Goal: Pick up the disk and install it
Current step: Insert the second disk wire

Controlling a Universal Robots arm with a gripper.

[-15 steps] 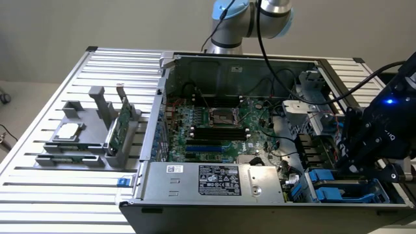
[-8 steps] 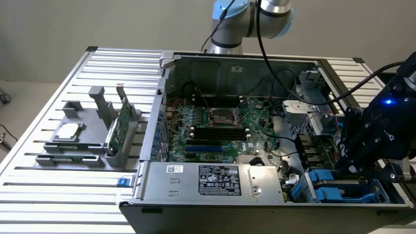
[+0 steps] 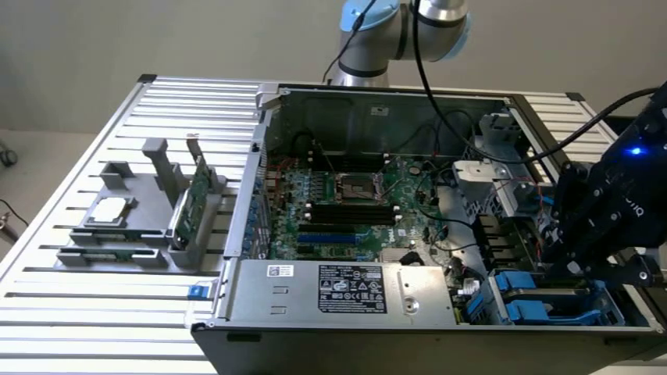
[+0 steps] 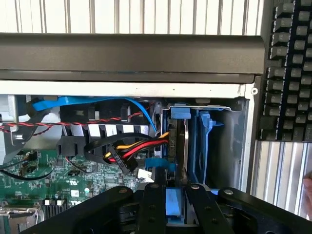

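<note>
The disk [image 4: 184, 146] already stands on edge in the drive bay at the front corner of the open case [image 3: 312, 98], its blue frame showing above and beside the metal edge. In the exterior view that bay sits at about four o'clock from the motherboard [image 3: 349, 207], with blue carriers visible low in the corner. The gripper [image 4: 174, 209] hangs directly over the bay; in the wrist view its two black fingers [image 4: 152, 207] straddle a blue tab of the carrier. A narrow gap shows between each finger and the tab, so I judge the jaws to be slackened rather than clamped, though contact on the hidden inner faces cannot be ruled out. The pick-up looks done and the disk appears lowered into its slot. Whether it is pushed fully home cannot be told. The tray [image 3: 115, 226] at nine o'clock of the case holds the chip [image 3: 109, 209] and the green card [image 3: 193, 199], untouched.
</note>
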